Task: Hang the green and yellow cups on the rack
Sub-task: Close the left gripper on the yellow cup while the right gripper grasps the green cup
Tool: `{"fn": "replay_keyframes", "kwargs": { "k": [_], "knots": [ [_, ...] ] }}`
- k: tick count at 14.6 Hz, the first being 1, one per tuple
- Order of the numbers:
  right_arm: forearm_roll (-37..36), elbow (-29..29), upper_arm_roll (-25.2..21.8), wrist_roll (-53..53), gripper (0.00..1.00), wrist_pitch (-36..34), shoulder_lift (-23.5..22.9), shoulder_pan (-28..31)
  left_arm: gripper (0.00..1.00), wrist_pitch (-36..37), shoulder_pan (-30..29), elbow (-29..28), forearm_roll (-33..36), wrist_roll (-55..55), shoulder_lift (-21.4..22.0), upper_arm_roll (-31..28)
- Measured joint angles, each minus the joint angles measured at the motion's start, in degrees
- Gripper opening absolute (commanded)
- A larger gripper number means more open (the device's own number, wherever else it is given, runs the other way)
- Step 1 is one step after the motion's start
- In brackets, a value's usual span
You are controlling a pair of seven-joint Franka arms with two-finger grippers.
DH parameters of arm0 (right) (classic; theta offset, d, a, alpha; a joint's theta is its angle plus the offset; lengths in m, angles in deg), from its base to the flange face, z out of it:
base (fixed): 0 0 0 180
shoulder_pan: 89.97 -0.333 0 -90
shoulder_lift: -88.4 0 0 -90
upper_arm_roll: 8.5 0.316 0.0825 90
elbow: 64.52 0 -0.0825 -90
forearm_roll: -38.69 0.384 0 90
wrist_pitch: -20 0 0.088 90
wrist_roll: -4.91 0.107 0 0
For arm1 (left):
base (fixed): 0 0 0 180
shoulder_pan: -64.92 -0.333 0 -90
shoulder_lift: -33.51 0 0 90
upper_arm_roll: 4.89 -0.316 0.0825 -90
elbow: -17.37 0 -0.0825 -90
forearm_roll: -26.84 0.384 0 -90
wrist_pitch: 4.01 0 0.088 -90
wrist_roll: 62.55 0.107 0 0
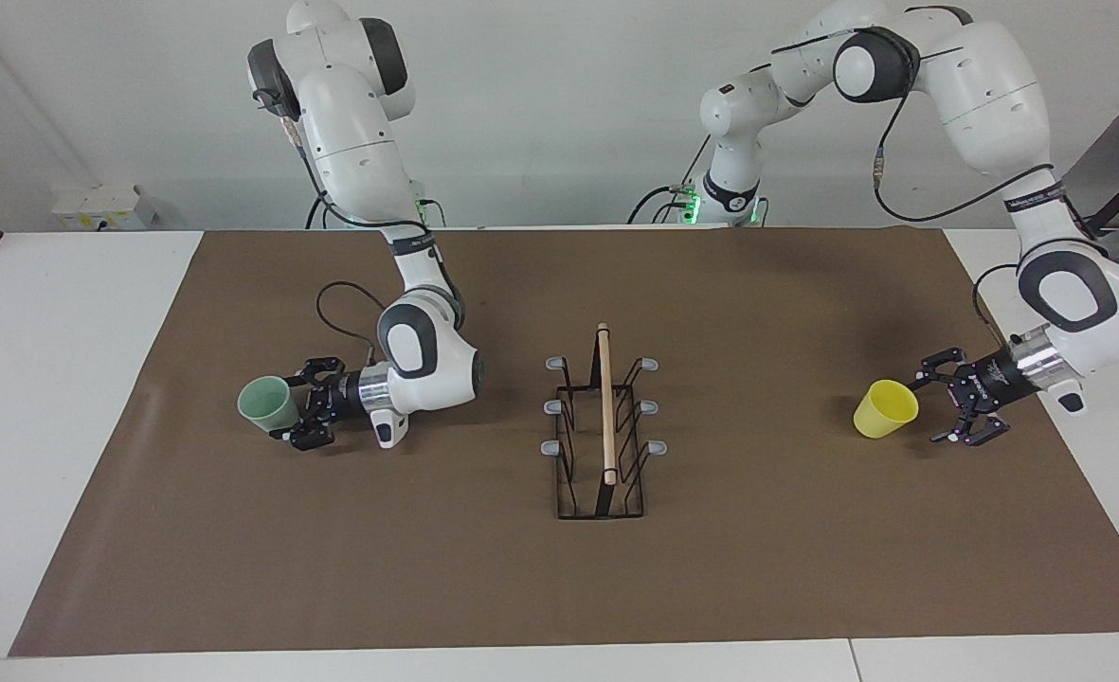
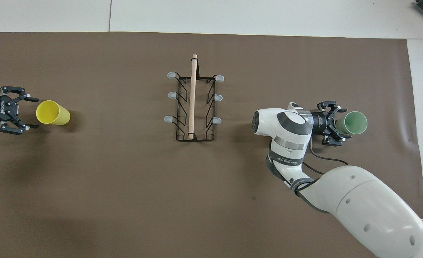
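Overhead view: the rack [image 2: 194, 105] stands mid-table on the brown mat [image 2: 125, 197], its wooden rod [image 2: 192, 96] running away from the robots above black wire and six grey-tipped prongs, all bare. Toward the right arm's end, the green cup [image 2: 352, 123] stands upright, mouth up, with the right gripper [image 2: 337, 123] low beside it, fingers spread to either side; whether they touch it cannot be told. Toward the left arm's end, the yellow cup [image 2: 52, 113] also stands upright, its mouth facing up, by the left gripper [image 2: 28, 113], whose fingers stand apart just beside the rim, not yet around it. From the facing view, the right gripper points nearly level at its cup, the left one steeply down by its own, both well apart from the rack [image 1: 603, 436].
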Motion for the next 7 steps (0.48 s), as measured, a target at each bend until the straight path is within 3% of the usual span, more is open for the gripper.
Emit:
{"fn": "replay_keyframes", "kwargs": {
  "k": [2, 3, 4, 5, 6, 7],
  "knots": [
    [-0.77, -0.48, -0.07, 1.22, 0.90, 0.00, -0.09, 0.20, 1.00, -0.33, -0.05, -2.14, -2.98, 1.32, 0.15, 0.04],
    [-1.03, -0.70, -0.07, 1.80, 0.80, 0.00, -0.08, 0.23, 1.00, -0.35, -0.06, -3.38, -4.42, 2.13, 0.35, 0.09],
    [-1.45, -1.02, -0.07, 2.40, 0.63, 0.00, -0.09, 0.22, 1.00, -0.35, -0.05, -4.89, -5.45, 3.49, 0.75, 0.18],
    [-2.14, -1.34, -0.07, 2.72, 0.28, 0.00, -0.09, 0.22, 1.00, -0.39, -0.06, -6.55, -6.96, 5.24, 1.36, 0.21],
    [-2.69, -1.55, -0.07, 2.91, 0.00, 0.00, -0.09, 0.23, 1.00, -0.59, -0.10, -8.20, -9.47, 7.13, 2.01, 0.18],
    [-3.01, -1.64, -0.07, 3.04, 0.00, -0.06, -0.09, 0.22, 1.00, -0.92, -0.20, -9.45, -11.51, 8.39, 2.65, 0.14]
  ]
}}
